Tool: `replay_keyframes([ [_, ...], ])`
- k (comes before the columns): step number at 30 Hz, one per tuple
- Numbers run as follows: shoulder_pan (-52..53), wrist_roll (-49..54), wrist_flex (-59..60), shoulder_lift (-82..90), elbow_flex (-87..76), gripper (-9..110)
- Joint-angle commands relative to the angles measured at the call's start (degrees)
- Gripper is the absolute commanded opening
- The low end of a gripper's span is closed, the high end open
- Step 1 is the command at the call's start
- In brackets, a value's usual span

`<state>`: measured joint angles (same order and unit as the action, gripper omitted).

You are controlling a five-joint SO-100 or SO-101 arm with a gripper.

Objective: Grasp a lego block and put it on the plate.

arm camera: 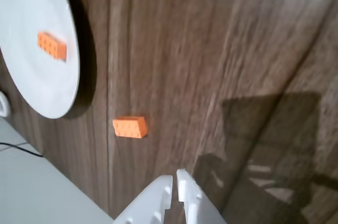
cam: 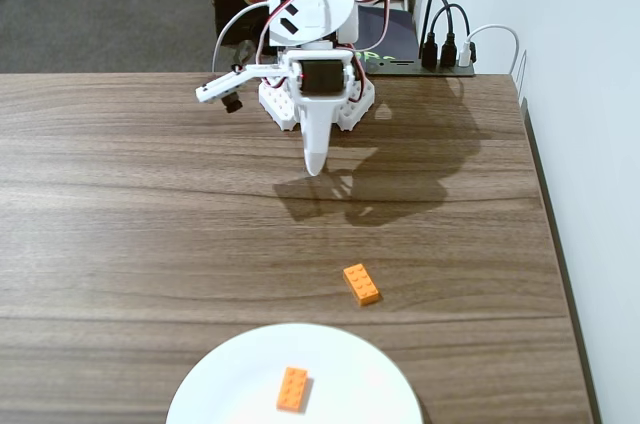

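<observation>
Wood-grain surface [cam: 120,204] is filling the fixed view, dark brown with long streaks. Nearest the camera, the white round plate [cam: 350,384] is sitting at the bottom edge, cut off by the frame, carrying one orange brick [cam: 292,389]. Just beyond the rim, the lego block [cam: 361,283] is lying flat on bare wood, studs up, angled, bright orange, well apart from the arm. Farther back the gripper [cam: 316,166] is hanging tip-down, fingers nearly together, holding nothing. Behind it, cables [cam: 445,29] are plugging into a strip by the white wall [cam: 590,94].
</observation>
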<state>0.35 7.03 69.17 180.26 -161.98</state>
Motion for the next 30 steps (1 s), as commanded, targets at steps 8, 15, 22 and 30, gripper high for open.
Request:
replay_keyframes([
  [8,0.97,-4.31,2.72,6.68,-1.67,1],
  [15,1.76,-6.59,3.78,8.26,-2.37,1],
  [22,1.76,-7.03,3.52,8.26,-5.36,1],
  [30,1.67,-6.86,3.52,8.26,-5.45,1],
])
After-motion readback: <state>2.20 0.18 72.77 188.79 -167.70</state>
